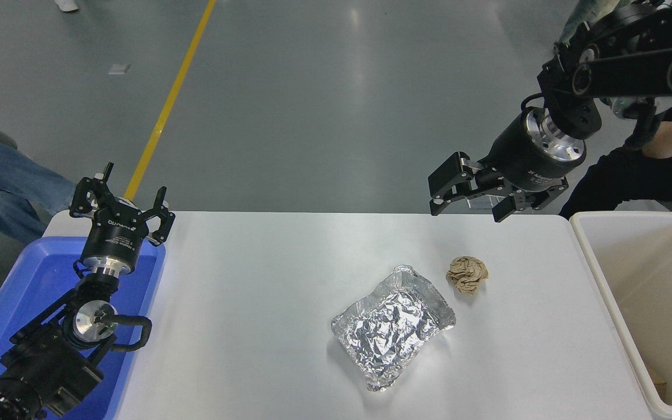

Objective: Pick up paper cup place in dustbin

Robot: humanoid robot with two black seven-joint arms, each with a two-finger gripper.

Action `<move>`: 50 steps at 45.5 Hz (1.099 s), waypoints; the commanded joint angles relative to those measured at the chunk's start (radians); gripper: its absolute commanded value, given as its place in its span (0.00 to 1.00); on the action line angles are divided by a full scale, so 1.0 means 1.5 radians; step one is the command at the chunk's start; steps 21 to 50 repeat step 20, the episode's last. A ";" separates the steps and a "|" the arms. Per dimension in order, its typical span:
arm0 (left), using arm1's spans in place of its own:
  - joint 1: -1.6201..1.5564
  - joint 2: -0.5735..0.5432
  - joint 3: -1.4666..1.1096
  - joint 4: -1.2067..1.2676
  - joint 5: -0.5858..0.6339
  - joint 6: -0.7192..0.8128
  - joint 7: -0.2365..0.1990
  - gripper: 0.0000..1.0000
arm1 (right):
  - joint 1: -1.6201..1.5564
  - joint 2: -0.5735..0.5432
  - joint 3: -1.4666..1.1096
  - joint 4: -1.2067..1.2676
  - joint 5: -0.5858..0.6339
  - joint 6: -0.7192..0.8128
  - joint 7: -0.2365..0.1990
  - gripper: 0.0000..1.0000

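The white paper cup is out of view. The dustbin (595, 265), a large off-white tub with a cream inside, stands at the table's right edge. My right gripper (465, 201) is open and empty, high over the table's far right edge, left of the dustbin and above the crumpled brown paper ball (467, 275). My left gripper (121, 198) is open and parked at the lower left over the blue bin (15, 303).
A crumpled foil tray (393, 324) lies at the table's middle right, just left of the brown paper ball. A person in dark clothes sits behind the dustbin at the top right (657, 169). Another person's jeans (3, 181) show at the left edge.
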 commanded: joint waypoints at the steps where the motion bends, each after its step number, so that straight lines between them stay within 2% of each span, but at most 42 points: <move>1: 0.000 0.000 -0.001 0.000 0.000 0.000 0.000 0.98 | 0.029 0.012 0.013 0.020 0.000 0.013 0.000 1.00; 50: 0.000 -0.001 0.000 0.000 0.000 0.000 0.000 0.98 | 0.023 0.021 0.013 0.016 0.002 0.013 -0.003 1.00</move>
